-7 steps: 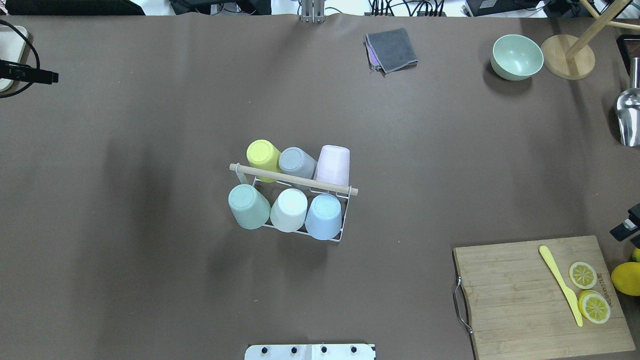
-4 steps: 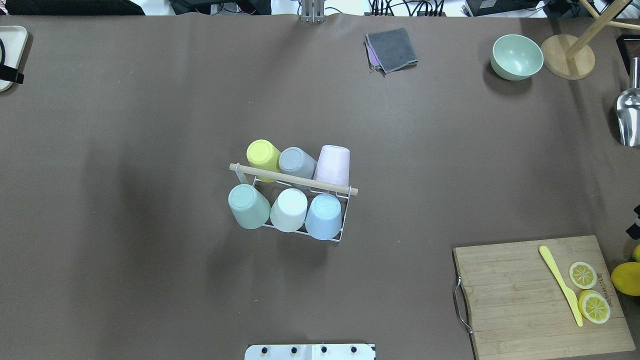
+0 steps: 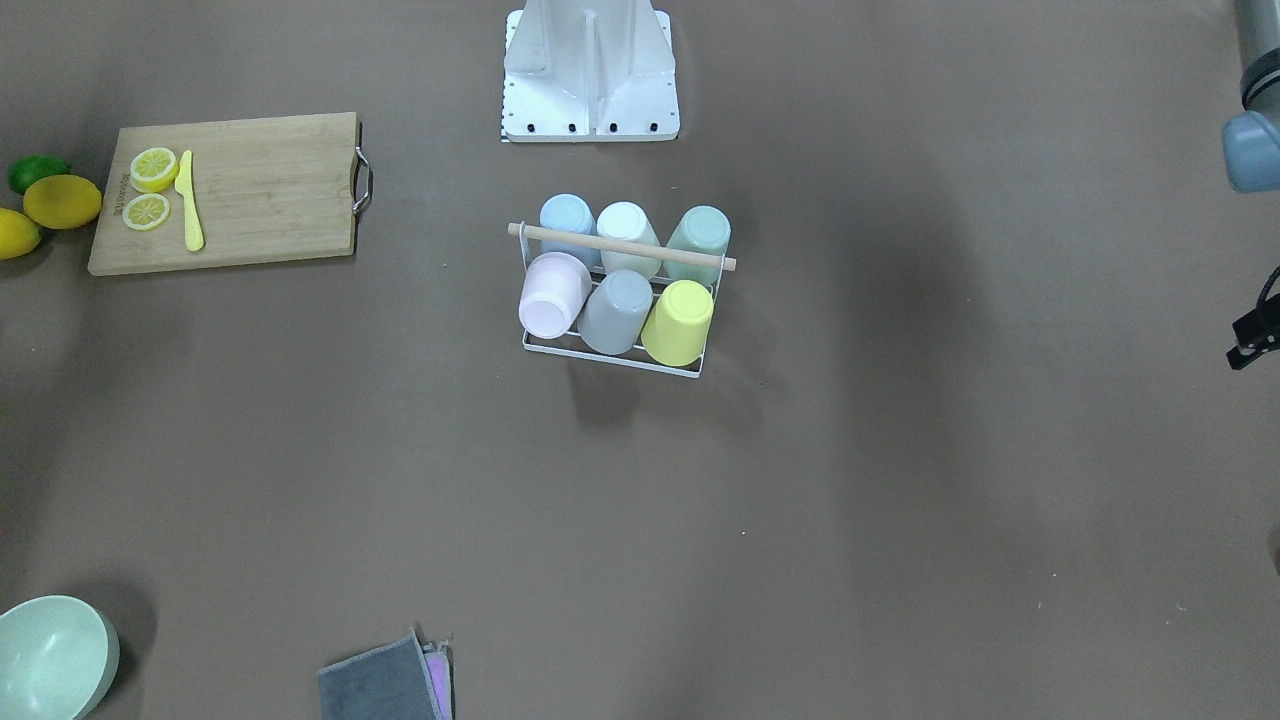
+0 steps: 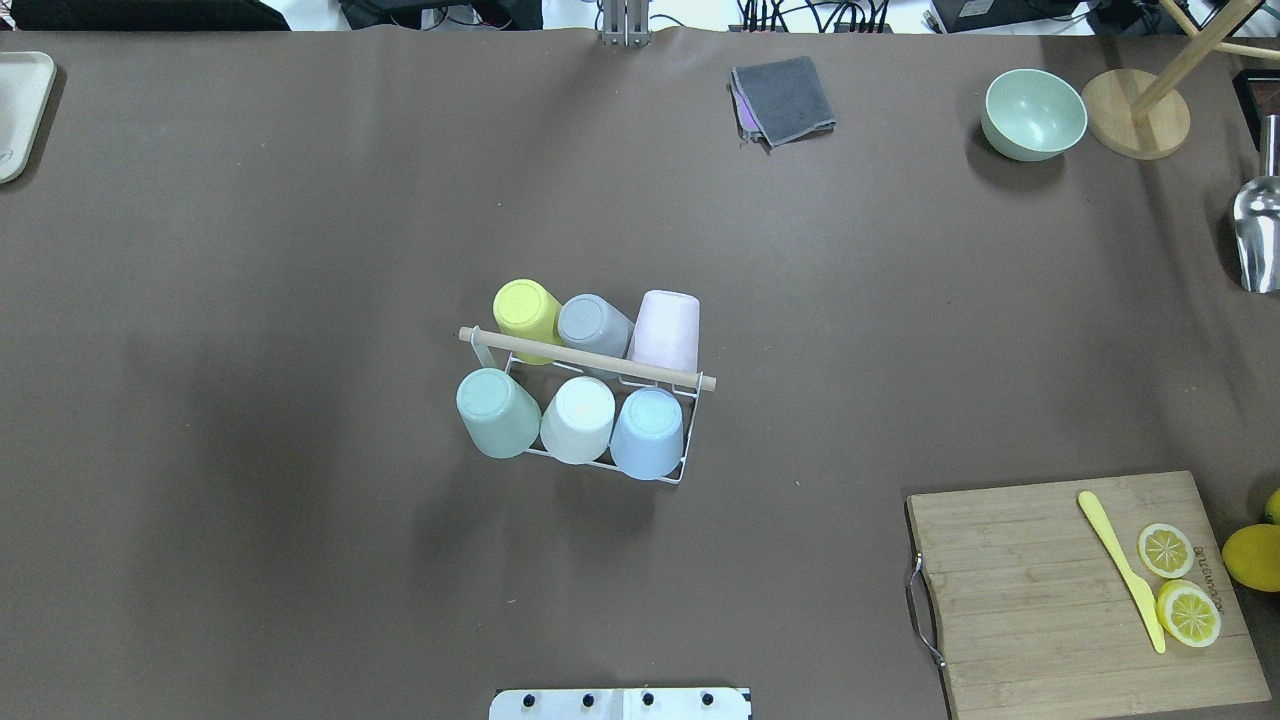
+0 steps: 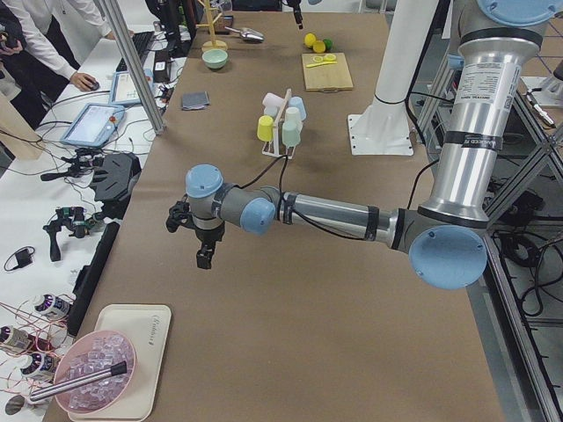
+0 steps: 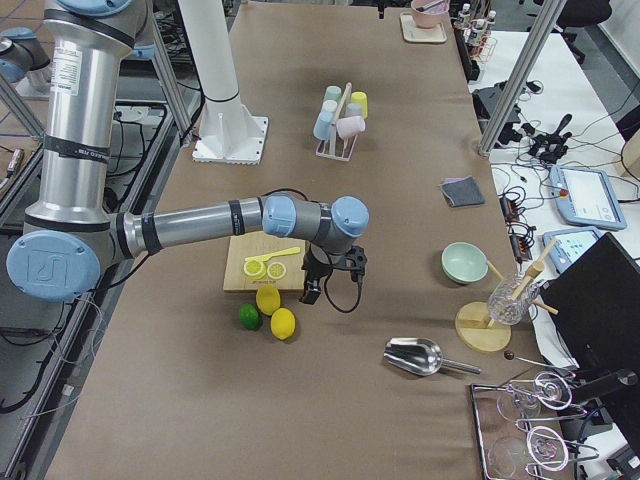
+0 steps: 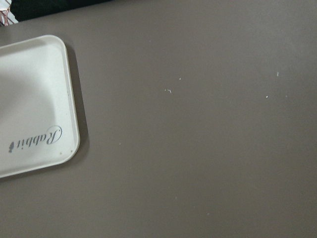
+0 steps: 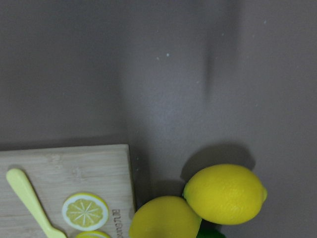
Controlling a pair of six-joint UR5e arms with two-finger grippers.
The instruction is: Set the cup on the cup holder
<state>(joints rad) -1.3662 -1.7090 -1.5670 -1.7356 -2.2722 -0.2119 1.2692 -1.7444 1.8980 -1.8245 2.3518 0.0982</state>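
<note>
Task state: I judge the placing finished, with nothing left to load. The cup holder (image 4: 655,478) stands mid-surface (image 4: 300,250), well apart from both arms. Six upturned cups (image 4: 578,417) sit on it, three on each side of its wooden bar (image 4: 587,358), and I see no loose cup. The left hand (image 5: 204,258) hangs near the tray (image 4: 22,110) and the right hand (image 6: 310,293) beside the cutting board (image 4: 1040,590). I cannot tell whether either is wide or narrow.

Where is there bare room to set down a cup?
Bare table lies between the rack and the tray, also between rack and cutting board. The rack is full; the corner by the bowl is crowded.
</note>
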